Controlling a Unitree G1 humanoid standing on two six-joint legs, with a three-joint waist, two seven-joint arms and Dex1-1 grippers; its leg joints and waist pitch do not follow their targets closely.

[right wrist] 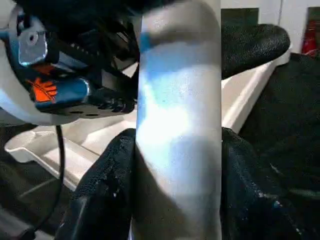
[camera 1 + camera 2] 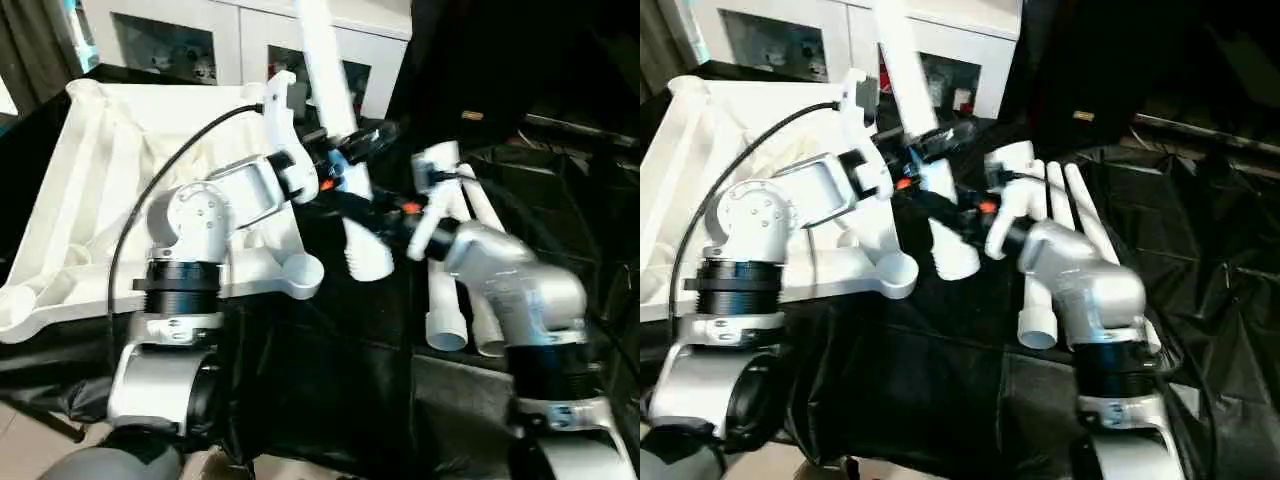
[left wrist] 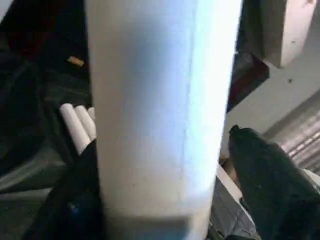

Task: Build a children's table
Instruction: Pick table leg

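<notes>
The right gripper is holding one white leg [image 2: 335,120] in the air, and it is tilting, its top leaning toward the white cabinet [image 2: 240,35] behind and its lower end [image 2: 365,255] hanging over the black cloth [image 2: 330,370]. The left gripper [image 2: 345,150] is closing around the leg higher up; in the left wrist view a black finger [image 3: 265,170] is standing open beside the tube. The right gripper [image 2: 385,212] is gripping the same leg lower down, and the right wrist view is showing black fingers [image 1: 107,185] hugging the tube on both sides. The tabletop [image 2: 100,180] is lying upside down on the robot's left, ribbed underside up, with a round corner socket [image 2: 303,272] sitting just beside the leg's lower end, not touching it. Three more legs [image 2: 460,270] are resting side by side on the cloth on the robot's right, close to the right forearm
</notes>
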